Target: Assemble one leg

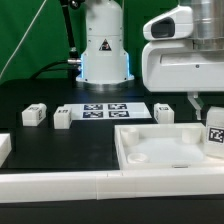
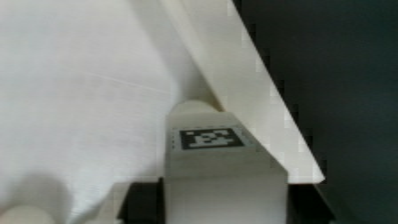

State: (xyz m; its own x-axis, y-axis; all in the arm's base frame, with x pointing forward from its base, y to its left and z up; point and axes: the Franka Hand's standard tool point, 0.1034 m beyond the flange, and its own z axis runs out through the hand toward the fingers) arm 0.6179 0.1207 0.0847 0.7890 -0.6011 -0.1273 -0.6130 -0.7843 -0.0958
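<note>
My gripper (image 1: 209, 116) is shut on a leg (image 1: 215, 134), a small white block with a black-and-white tag, and holds it over the right end of the large white tray-like part (image 1: 160, 152). In the wrist view the leg (image 2: 217, 150) fills the gap between the two dark fingers (image 2: 150, 206), tag facing the camera. Its far end sits close against the tray's raised rim (image 2: 235, 70); I cannot tell whether it touches. Three more legs lie on the black table: two at the exterior view's left (image 1: 33, 115) (image 1: 62, 117) and one behind the tray (image 1: 165, 111).
The marker board (image 1: 105, 109) lies in front of the robot base (image 1: 103, 50). A long white bar (image 1: 60, 186) runs along the front of the table. A white part (image 1: 4, 148) shows at the left edge.
</note>
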